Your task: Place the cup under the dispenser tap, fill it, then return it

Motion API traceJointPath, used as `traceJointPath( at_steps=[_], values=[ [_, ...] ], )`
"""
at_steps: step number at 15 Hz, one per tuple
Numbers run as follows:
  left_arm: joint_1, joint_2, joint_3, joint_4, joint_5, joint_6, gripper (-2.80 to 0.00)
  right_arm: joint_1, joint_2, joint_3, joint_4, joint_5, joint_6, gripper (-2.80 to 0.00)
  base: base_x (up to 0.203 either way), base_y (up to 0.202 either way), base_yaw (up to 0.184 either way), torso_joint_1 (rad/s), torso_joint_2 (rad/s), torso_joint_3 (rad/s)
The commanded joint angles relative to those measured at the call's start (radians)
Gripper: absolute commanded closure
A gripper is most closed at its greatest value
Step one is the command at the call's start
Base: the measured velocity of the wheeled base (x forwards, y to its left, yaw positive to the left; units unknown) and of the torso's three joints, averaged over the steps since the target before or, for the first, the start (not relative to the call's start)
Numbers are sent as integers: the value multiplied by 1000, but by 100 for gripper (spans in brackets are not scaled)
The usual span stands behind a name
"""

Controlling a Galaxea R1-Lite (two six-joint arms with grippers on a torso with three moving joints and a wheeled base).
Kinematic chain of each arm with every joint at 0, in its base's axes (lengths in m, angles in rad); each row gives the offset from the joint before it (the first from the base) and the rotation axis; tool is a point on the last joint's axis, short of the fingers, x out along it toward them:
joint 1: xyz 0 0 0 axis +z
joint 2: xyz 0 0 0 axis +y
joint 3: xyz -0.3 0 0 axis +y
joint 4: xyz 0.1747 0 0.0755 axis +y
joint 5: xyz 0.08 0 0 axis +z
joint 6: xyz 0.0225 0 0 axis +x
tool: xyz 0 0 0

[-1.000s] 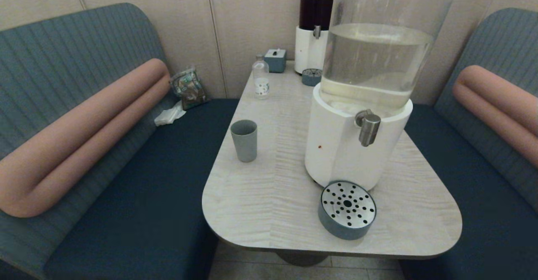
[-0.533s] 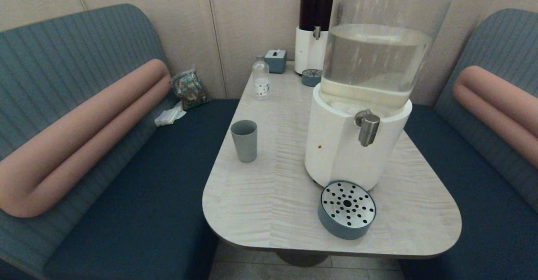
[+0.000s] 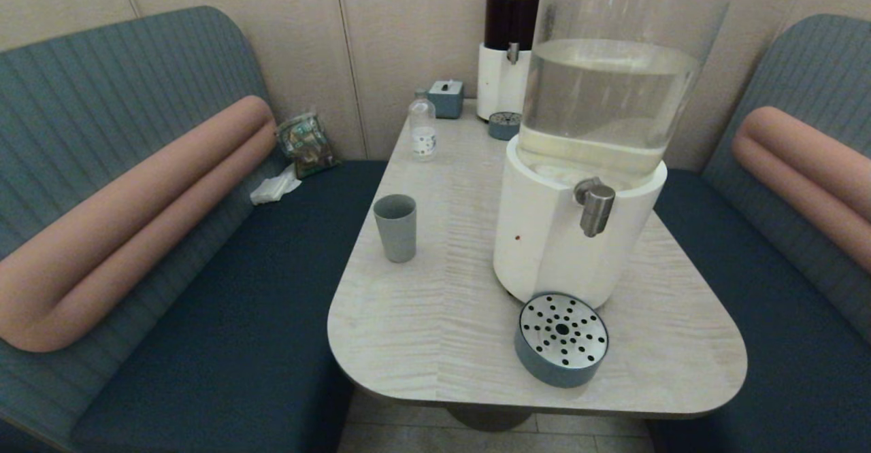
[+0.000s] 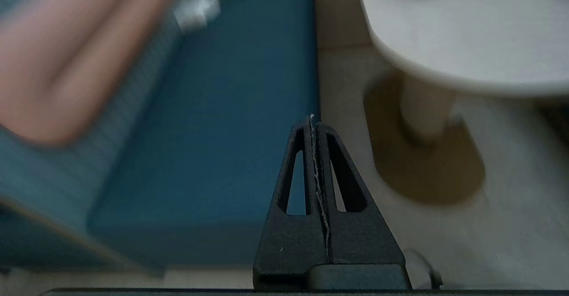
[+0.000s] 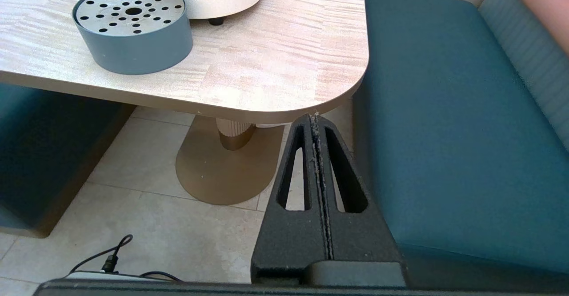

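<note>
The grey-blue cup (image 3: 395, 226) stands upright near the table's left edge, empty-looking and untouched. To its right rises the big clear-tank dispenser (image 3: 599, 126) on a white base, with its steel tap (image 3: 596, 206) facing me above the round perforated drip tray (image 3: 562, 338). Neither arm shows in the head view. My left gripper (image 4: 312, 119) hangs shut below table height, over the gap between the blue seat and the floor. My right gripper (image 5: 315, 117) is shut too, just below the table's near right corner, holding nothing.
A small clear bottle (image 3: 422, 128), a grey-blue box (image 3: 446, 96) and a dark-liquid dispenser (image 3: 507, 45) with its own drip tray (image 3: 504, 125) stand at the table's far end. Blue benches (image 3: 224, 317) flank the table (image 3: 422, 317). The table pedestal (image 5: 222, 162) and a cable (image 5: 111, 260) lie on the tiled floor.
</note>
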Motion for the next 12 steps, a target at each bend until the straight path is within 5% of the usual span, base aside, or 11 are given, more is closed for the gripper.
traceJointPath(
  at_steps=[1,12],
  values=[
    [1,0,-7,19,-8,5,0,0,-2,-1,1,0,-1,0,0,0,0,0,0,0],
    [1,0,7,-28,-3,-3,0,0,-2,0,-2,-26,43,0,0,0,0,0,0,0]
  ],
)
